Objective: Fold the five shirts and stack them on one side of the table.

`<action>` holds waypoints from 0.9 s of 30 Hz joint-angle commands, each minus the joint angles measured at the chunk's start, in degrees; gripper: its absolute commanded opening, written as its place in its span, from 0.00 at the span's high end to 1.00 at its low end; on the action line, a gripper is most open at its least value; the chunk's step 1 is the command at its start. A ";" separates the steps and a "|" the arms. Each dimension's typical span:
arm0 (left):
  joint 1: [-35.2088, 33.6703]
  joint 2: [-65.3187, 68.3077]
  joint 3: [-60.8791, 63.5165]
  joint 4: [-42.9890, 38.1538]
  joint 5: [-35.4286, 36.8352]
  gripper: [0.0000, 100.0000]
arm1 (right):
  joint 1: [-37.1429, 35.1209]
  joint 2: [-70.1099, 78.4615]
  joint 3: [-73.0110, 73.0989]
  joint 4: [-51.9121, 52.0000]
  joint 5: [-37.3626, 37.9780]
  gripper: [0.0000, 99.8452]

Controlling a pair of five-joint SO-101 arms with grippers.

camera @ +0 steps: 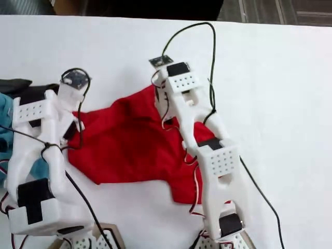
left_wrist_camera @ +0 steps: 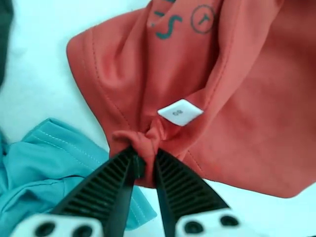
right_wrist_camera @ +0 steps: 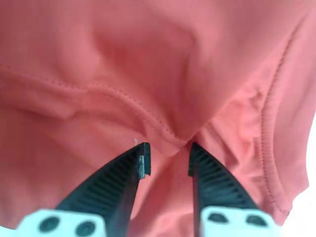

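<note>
2 pincers are working 1 red shirt, which is lying crumpled on the white table between my arms, not yet folded. My left pincer is pinching a small bunch of red cloth at the shirt's edge, near the white label. Its jaws are pressing together on the cloth, and the fabric is gathering into a knot at the tips. Just beside it the teal shirt is lying in a heap, and a dark garment is sitting at the table's side beyond. My right pincer is standing spread, tips pushing into the red cloth by a stitched hem, and I'm judging that it is not clamping anything. I'm reading this shirt as light, thin and completely limp. It is puckering wherever I touch it, so I'm expecting it to sag and drag rather than hold a shape, and a pinch on 1 layer may be slipping out. I'm thinking the hems and seams are the places to take hold, being doubled and stitched. I'm wanting 2 corners well apart, so the cloth is hanging flat between my pincers. I'm also minding that my left is not catching the teal shirt along with the red.
</note>
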 commanded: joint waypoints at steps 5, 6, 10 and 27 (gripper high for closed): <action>-0.35 -3.08 -0.13 -0.09 0.53 0.98 | 0.04 -0.40 2.46 -3.82 -0.26 0.86; -0.35 -3.08 -0.13 -0.09 0.53 0.98 | 0.04 -0.40 2.90 -4.18 -0.26 0.86; -0.44 -3.16 -0.13 -0.09 0.62 0.98 | 0.31 0.92 2.81 -4.44 -0.53 0.95; -0.35 -2.90 -0.04 0.00 0.62 0.98 | 4.44 -3.82 -3.16 0.48 -0.18 0.98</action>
